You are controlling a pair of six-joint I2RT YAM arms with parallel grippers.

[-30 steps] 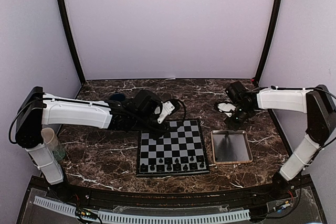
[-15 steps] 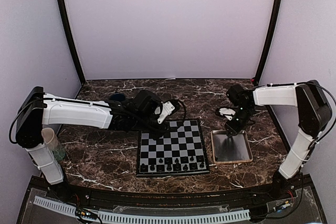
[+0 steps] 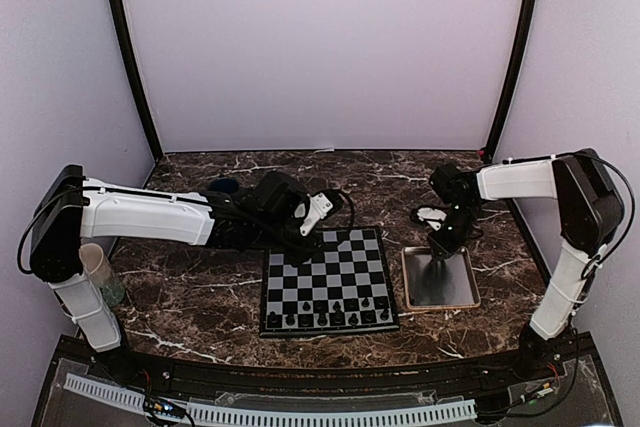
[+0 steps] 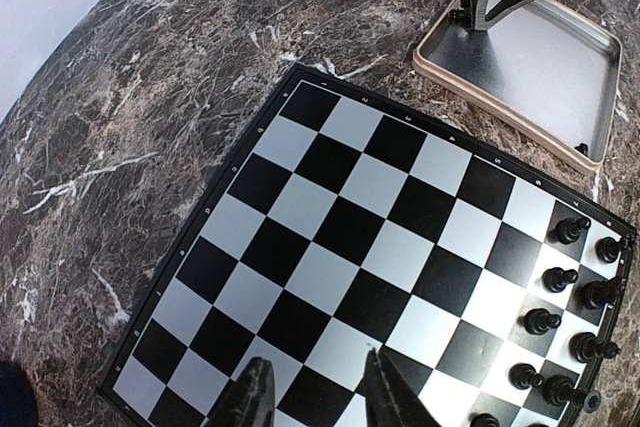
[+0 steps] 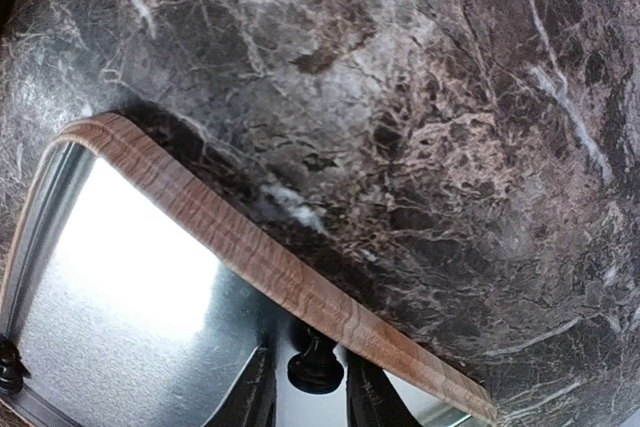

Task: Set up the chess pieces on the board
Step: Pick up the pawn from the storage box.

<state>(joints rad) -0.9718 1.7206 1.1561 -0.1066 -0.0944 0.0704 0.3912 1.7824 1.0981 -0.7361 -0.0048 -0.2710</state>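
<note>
Squarely within the right gripper (image 5: 307, 355) stands one chess piece (image 5: 315, 372).

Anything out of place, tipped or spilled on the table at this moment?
Nothing stands out. The chess pieces on the board look upright along its near rows. Two more sit in the tray: one by the rim, between the fingers of the right hand, another at a corner. Nothing looks spilled.

table (image 5: 450, 97): glossy marble-look | tray (image 5: 250, 247): wood-grain rim, shiny metal floor | board (image 4: 340, 227): smooth, perhaps laminated
</note>
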